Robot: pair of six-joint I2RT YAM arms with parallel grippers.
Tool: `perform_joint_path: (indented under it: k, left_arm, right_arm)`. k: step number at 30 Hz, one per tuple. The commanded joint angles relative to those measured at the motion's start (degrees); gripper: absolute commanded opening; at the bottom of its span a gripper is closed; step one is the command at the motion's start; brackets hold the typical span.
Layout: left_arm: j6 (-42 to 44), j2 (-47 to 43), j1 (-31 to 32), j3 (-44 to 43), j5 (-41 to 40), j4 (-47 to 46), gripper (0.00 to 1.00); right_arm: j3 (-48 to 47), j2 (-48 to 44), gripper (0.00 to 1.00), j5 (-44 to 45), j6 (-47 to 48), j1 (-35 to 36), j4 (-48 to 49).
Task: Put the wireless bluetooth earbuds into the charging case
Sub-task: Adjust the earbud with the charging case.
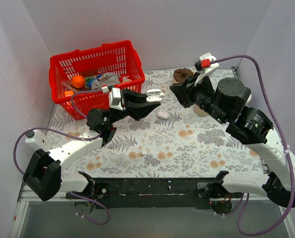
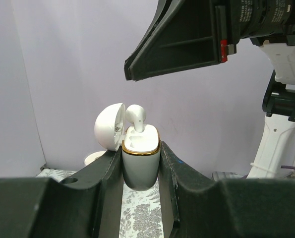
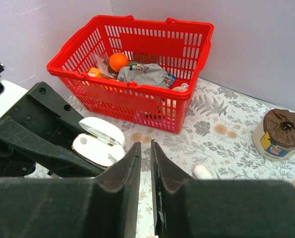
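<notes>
Because the left gripper [image 2: 141, 153] clamps the charging case [image 2: 140, 171] by its two flat sides, fingers closed on the lower body, the gold-rimmed top stands upright and clear of the pads, leaving both sockets open to approach from above. The hinged lid [image 2: 109, 131] is swung back to the left, out of the insertion path. One earbud [image 2: 136, 116] sits stem-down in its socket, head protruding above the rim; the neighbouring socket appears empty. The case is held aloft over the floral table [image 1: 187, 144] rather than resting on it, presumably so that the other arm can reach it freely. The right gripper [image 3: 145, 158] hovers just above and beside the case, its jaws drawn almost together with only a slit between them and nothing in them. A smooth white oval object lies loose on the table, near the case and below the right gripper; fetching the second earbud is judged the step outstanding. Farther off stand a red basket [image 3: 137, 101] of groceries and a brown-lidded tub [image 3: 281, 131].
</notes>
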State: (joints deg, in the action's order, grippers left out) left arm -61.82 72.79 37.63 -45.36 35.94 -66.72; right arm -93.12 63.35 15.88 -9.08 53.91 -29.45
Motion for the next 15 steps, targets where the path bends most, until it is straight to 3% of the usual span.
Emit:
perform_joint_path:
  k: [1, 5, 15]
  left_arm:
    - [-0.5, -2.5, 0.3, 0.1, 0.9, -2.5, 0.0]
    - [-1.4, -2.3, 0.3, -0.2, 2.4, -3.5, 0.0]
    - [-1.2, -2.0, 0.3, -0.8, 2.0, -3.1, 0.0]
  right_arm:
    - [-0.2, 0.6, 0.18, 2.1, 0.1, -0.3, 1.7]
    - [-0.1, 1.5, 0.14, -0.1, 0.5, -0.5, 1.7]
    - [-2.5, 3.6, 0.14, -6.1, 0.4, -0.5, -0.2]
